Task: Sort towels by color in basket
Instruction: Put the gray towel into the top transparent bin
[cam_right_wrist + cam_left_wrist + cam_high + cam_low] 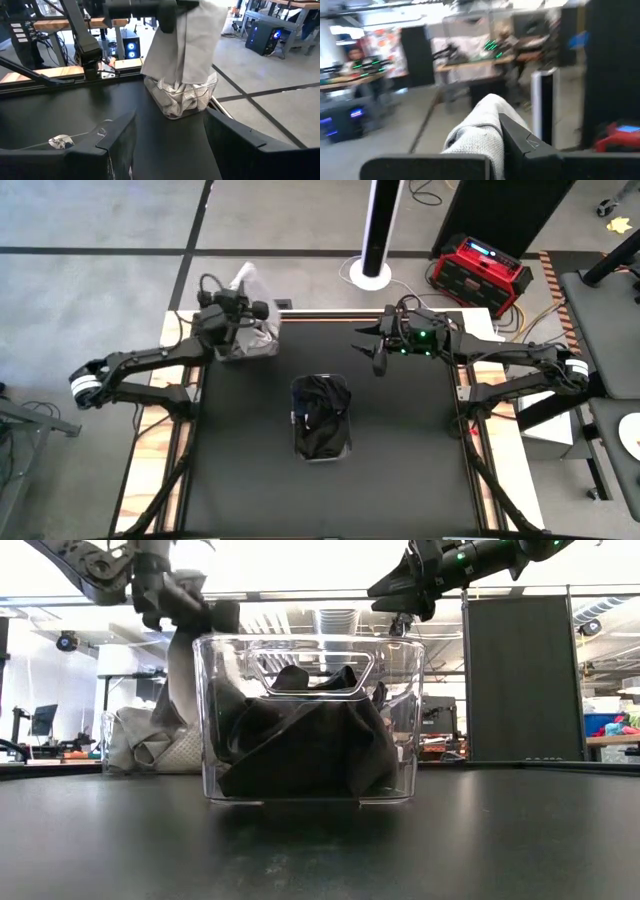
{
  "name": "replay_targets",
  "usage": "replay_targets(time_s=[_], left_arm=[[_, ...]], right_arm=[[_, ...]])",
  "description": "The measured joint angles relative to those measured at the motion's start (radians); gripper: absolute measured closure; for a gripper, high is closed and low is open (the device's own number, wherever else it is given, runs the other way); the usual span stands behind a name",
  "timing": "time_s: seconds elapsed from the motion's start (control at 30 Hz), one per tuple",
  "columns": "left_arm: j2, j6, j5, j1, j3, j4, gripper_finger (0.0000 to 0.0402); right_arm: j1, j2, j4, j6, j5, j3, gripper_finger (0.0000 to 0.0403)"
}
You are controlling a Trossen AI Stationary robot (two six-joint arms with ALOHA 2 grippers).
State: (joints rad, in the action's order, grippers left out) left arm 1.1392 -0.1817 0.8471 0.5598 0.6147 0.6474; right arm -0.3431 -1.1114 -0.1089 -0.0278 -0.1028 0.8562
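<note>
The black table [400, 470] carries two clear plastic baskets. The larger-looking one, the centre basket [310, 720], stands near the middle of the table and is filled with dark towels [321, 415], black or navy; they are crumpled together and reach almost to its rim. The second clear basket [181, 97] stands at the far left corner of the table and holds light grey towels [177, 95], bunched up inside it.

The left arm reaches from the left edge of the table toward this far left corner, and the left gripper [240, 308] hangs above the corner basket. Its fingers are closed on the upper end of a light grey towel [185, 45], which hangs straight down from the gripper; its lower end reaches into the basket, onto the other light grey towels. In the left wrist view the same cloth bulges up between the dark fingers [525, 142].

The right arm comes in from the right edge of the table, and the right gripper [380, 362] is raised above the far part of the table, to the right of the centre basket and well apart from it. Its two fingers stand wide apart and carry nothing.
</note>
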Motion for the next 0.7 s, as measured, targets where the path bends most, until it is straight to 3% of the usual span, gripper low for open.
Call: replay_targets(time_s=[0.2,0.33,0.7], left_arm=[[0.029,-0.017,0.047,0.0,-0.002,-0.053,0.0402],[0.032,-0.119,0.155,0.001,-0.002,-0.061,0.0402],[0.043,-0.256,0.182,0.0,-0.002,-0.19,0.0402]], right_arm=[[0.0,0.0,0.0,-0.015,0.0,0.0,0.0184],[0.0,0.0,0.001,-0.025,0.0,0.0,0.0184],[-0.001,0.0,0.001,-0.037,0.0,-0.005,0.0184]])
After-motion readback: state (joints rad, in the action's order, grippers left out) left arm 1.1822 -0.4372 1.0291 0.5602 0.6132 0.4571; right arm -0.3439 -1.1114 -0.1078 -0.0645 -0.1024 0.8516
